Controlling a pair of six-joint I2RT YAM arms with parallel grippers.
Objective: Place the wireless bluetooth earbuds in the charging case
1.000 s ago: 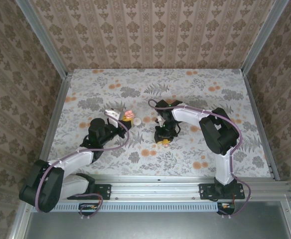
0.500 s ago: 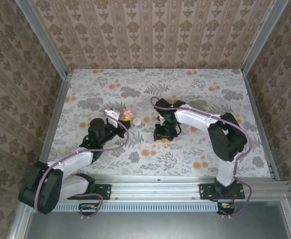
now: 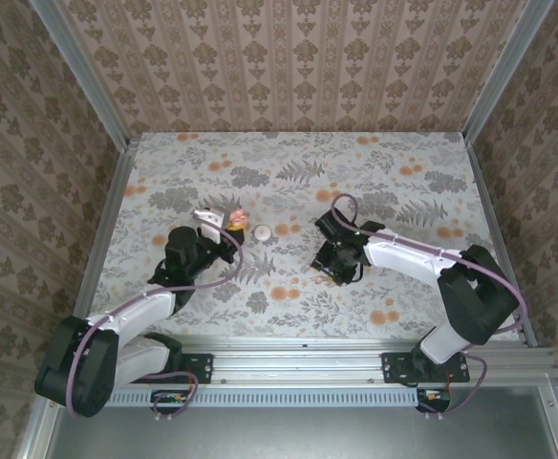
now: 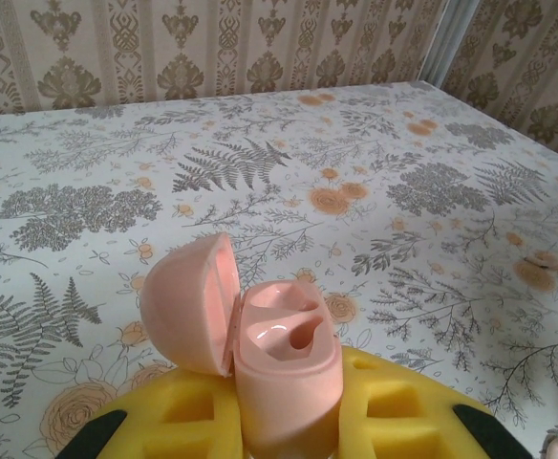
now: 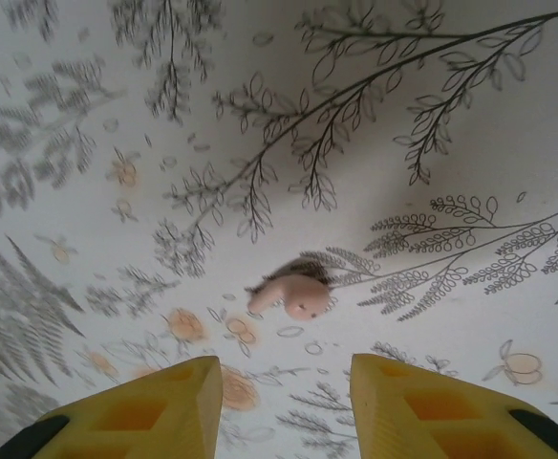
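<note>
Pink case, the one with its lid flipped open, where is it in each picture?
Top external: the pink case is left of centre, gripped in the left tool.
Left wrist: bottom centre, lid open to the left, between the yellow fingers.
Right wrist: a small pinkish earbud lies on the tablecloth beyond the open right tool.
Shared landmark: the fern-and-orange-flower tablecloth.

Floral-patterned table point(image 3: 298, 153), earbud point(image 5: 290, 293) lying on it, small round disc point(image 3: 263, 230) nearby
</note>
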